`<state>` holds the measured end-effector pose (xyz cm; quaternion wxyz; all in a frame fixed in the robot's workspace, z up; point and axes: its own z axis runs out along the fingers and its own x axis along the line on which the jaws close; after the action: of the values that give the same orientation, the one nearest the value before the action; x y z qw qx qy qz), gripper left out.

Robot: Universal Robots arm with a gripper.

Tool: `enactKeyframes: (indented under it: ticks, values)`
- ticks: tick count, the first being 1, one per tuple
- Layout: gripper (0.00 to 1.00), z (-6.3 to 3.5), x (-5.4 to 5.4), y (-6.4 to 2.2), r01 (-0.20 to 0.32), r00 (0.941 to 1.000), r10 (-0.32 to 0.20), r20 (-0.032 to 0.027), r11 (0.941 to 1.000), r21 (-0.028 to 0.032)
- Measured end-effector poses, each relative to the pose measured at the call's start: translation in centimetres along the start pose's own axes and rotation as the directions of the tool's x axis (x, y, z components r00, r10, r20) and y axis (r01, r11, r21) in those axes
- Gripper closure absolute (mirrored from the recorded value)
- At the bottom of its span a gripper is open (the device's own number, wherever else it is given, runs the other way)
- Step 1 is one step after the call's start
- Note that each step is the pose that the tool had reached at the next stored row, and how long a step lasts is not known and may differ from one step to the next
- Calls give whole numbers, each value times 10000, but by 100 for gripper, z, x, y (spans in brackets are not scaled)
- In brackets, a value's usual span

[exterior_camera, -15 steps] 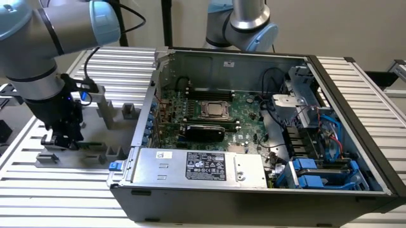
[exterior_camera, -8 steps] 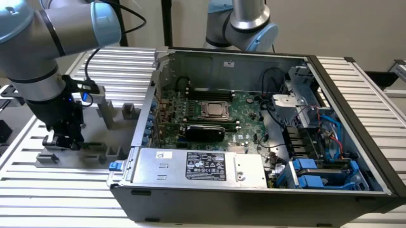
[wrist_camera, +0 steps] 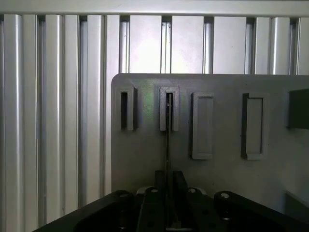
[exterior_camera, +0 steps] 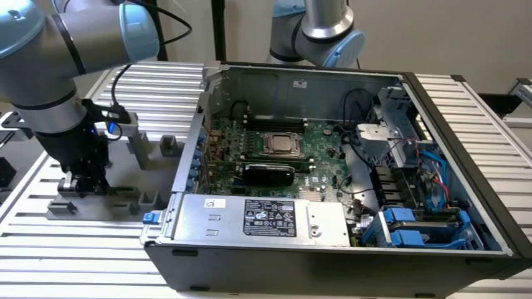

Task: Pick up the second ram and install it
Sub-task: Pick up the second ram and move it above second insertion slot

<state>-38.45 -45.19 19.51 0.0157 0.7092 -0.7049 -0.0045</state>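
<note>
Over ribbed aluminium table (wrist_camera: 48, 121), dark fingers (wrist_camera: 176, 183) clamped narrow on thin second ram (wrist_camera: 167, 140), standing in grey slotted fixture (wrist_camera: 222, 169)

Even, bright light in the exterior view — the wrist view dimmer, pale sheen on the slats (wrist_camera: 145, 43).

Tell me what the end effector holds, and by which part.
The end effector clamps the second ram near its middle; the far end sits slotted in the fixture.

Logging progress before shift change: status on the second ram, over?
Gripper down at grey fixture. Second ram seated edge-on in a fixture slot, in line with gripper. Open computer case apart, on the exterior view's right.
</note>
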Motion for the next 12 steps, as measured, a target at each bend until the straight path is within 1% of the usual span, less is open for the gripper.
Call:
enactKeyframes:
  ticks: [12]
  values:
    - [100, 7, 2, 0, -100, 9999, 100, 4, 9999, 0]
